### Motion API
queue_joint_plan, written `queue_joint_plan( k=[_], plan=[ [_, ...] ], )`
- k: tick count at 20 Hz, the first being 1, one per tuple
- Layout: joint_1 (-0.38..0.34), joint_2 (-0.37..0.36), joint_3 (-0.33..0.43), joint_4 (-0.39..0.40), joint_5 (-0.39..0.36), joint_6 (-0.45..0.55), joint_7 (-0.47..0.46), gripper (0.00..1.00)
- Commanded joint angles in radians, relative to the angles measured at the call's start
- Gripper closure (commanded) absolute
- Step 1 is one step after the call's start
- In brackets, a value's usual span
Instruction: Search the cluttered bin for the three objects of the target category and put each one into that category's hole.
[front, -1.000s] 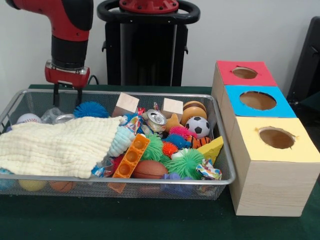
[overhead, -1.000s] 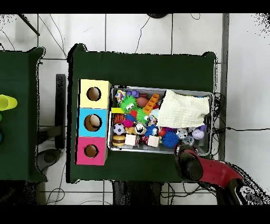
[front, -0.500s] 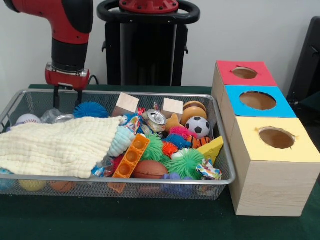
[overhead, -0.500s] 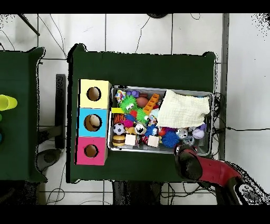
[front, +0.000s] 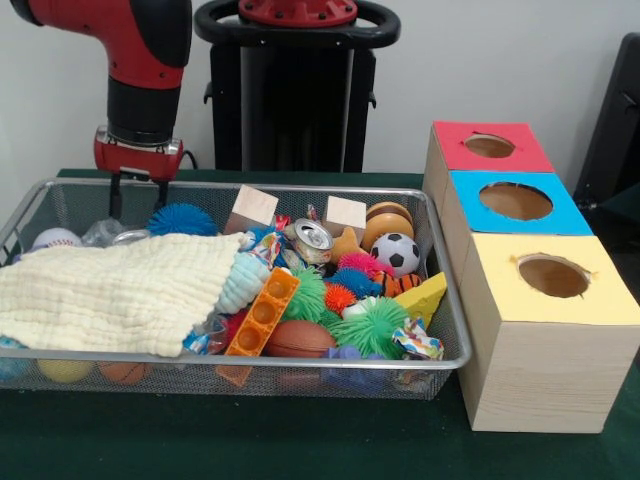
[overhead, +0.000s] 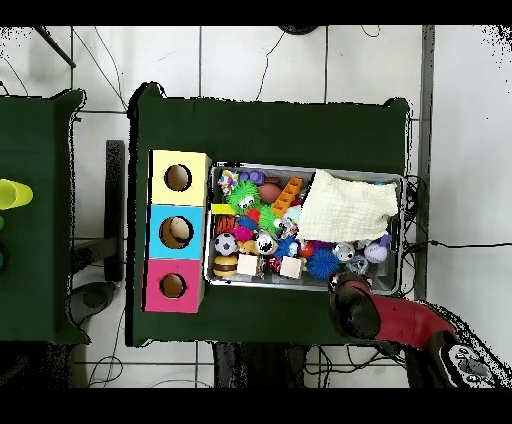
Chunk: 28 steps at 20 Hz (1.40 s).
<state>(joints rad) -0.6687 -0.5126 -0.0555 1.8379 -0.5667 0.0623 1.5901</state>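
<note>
Silver basket: the cluttered bin (front: 440, 300) sits on the green bench (front: 300, 440), full of toys, with a pale yellow cloth (front: 120, 290) over its left half in the front view
Bottle: one clear crinkly thing (front: 103, 232) peeks out at the back corner, between the cloth and the far wall, next to a white ball (front: 56, 238); I think it is one of the water bottles, but no blue label shows
Which way: it lies just below the hand (front: 138, 192), a little to the picture's left
Long way: too much is hidden to tell how it lies
Other bottles: none in sight, maybe under the cloth
Hand: two dark fingers (front: 116, 196) point down over the far rim, set apart, with nothing between them and touching nothing
Red box hole: that category's hole (front: 489, 146) is well away, past the other end of the bin
From above: the red arm (overhead: 356, 308) reaches over the bin's near corner
</note>
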Motion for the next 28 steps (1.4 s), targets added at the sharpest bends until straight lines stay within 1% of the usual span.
queue_joint_plan(
  k=[1,9,15,18,28],
  plan=[
    [0.020,-0.008,0.039,-0.116,-0.034,-0.006,0.061,0.00],
    [0.009,-0.044,0.056,-0.102,-0.033,0.024,0.044,0.00],
    [0.010,-0.050,0.061,-0.098,-0.028,0.031,0.045,0.00],
    [0.000,-0.054,0.077,-0.092,-0.025,0.042,0.040,0.00],
    [0.006,-0.047,0.078,-0.076,-0.014,0.022,0.066,0.00]
  ],
)
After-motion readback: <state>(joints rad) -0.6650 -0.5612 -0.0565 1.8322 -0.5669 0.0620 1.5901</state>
